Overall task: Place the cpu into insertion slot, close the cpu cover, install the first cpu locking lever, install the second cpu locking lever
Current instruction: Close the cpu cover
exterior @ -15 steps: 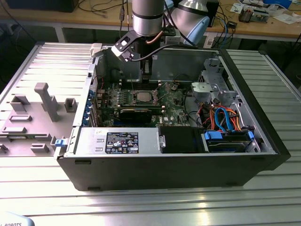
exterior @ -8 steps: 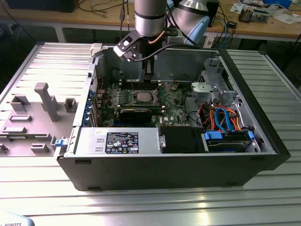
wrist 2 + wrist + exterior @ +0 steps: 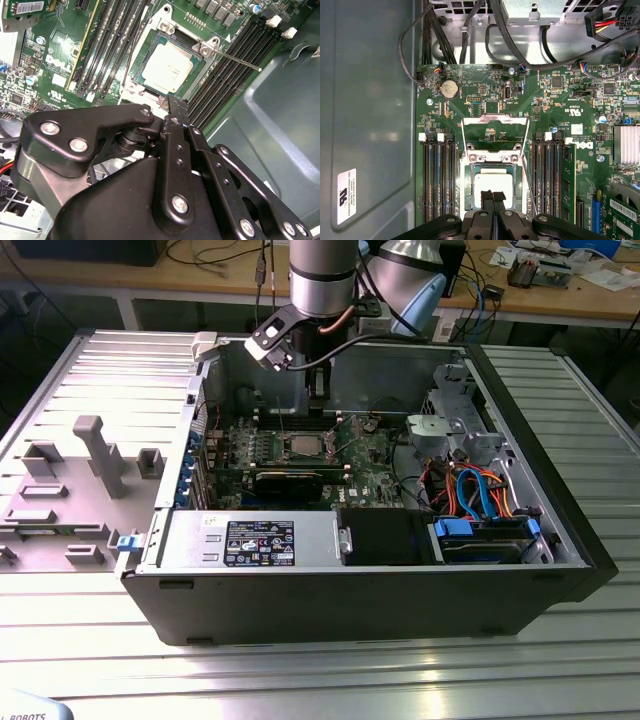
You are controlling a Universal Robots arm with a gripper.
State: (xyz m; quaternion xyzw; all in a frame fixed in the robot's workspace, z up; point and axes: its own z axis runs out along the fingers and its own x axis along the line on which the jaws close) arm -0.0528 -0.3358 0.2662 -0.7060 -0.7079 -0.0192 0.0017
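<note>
Ribbed metal tabletop (image 3: pixel 300 680) held a black computer case (image 3: pixel 350 605). Closed black gripper (image 3: pixel 493 196) hung over the flat silver cpu (image 3: pixel 492 179); the open silver cover (image 3: pixel 495 119) probably needed a slow push.

Table: you're working on a ribbed silver metal table (image 3: pixel 400 685), its slats running across the exterior view.
Light: you have even, bright lighting, with a pale glare (image 3: pixel 445 662) on the slats near the front edge.
Back of the room: a wooden workbench (image 3: pixel 90 275) runs behind your table, dark underneath.
Bench top: loose cables (image 3: pixel 215 252) and papers (image 3: pixel 612 278) lie on it.
Exterior view's left: a grey moulded fixture plate (image 3: pixel 70 490) lies flat on your table.
</note>
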